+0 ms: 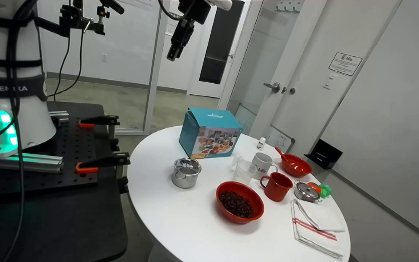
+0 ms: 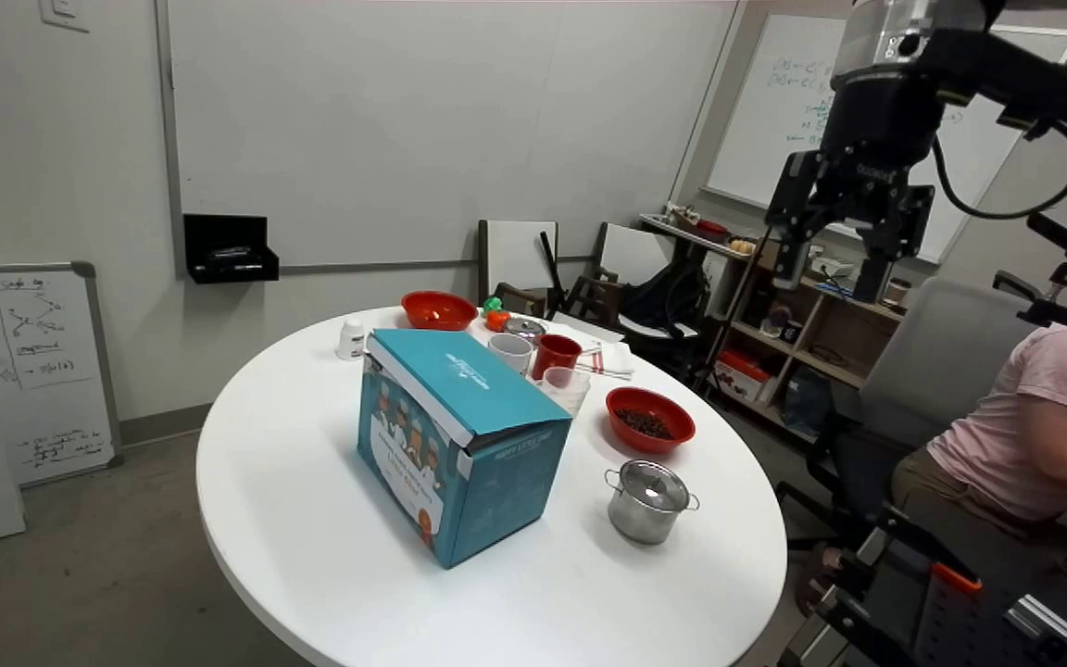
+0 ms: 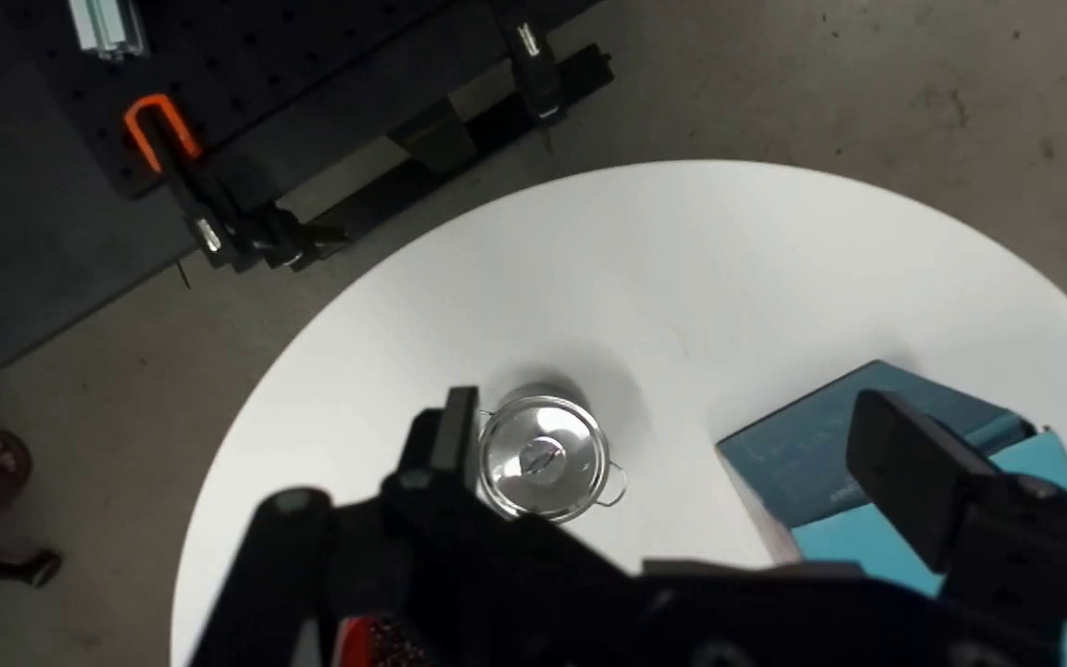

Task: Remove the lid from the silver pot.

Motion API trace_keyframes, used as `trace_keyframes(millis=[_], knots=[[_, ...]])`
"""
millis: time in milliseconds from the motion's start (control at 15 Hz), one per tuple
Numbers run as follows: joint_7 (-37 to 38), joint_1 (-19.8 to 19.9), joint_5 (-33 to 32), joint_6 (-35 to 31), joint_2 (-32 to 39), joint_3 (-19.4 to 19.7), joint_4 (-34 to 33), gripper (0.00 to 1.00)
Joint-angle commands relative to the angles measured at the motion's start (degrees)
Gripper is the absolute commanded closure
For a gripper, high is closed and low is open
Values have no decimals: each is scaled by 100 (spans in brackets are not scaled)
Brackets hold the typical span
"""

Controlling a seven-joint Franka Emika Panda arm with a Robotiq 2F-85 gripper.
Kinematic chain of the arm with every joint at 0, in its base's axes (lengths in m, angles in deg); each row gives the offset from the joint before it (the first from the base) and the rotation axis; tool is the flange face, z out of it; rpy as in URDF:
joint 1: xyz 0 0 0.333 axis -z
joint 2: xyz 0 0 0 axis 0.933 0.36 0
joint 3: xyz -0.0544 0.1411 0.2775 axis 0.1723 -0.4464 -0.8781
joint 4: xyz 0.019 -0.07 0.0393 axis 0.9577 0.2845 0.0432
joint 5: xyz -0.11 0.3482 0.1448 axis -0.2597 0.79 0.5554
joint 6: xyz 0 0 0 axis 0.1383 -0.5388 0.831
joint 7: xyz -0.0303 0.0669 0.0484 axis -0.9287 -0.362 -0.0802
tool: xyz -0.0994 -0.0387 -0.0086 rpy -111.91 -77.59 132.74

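Lid [image 1: 188,166] sits on silver pot [image 1: 184,181]

It stands upright on the table [image 1: 175,214]. From it, in an exterior view: a teal box [image 1: 211,134] at one o'clock, a red bowl [image 1: 258,202] holding small dark pieces [image 1: 235,204] at four. Well above, the pincer [image 2: 829,276] hangs, jaws spread.

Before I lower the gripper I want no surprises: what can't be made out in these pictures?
Silver pot: inside hidden by its lid in all three views.
Red bowl: mostly lost to the gripper and bottom edge, wrist view.
White bottle: writing too small to read in both exterior views.
Person: head cut off by the right edge in an exterior view.
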Motion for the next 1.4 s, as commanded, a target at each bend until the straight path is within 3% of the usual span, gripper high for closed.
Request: trace_keyframes(millis=[0,200,333,400,800,1333], knots=[[961,336,-223,-1018,24,-314,603,0],[1844,657,-832,-1707,220,-506,851,0],[2490,859,-1182,-1812,215,-549,875,0],[1958,590,-923,-1618,223,-354,830,0],[2508,776,-1324,-1565,619,-501,526,0],[2756,764,-1273,-2377,1697,-161,69,0]])
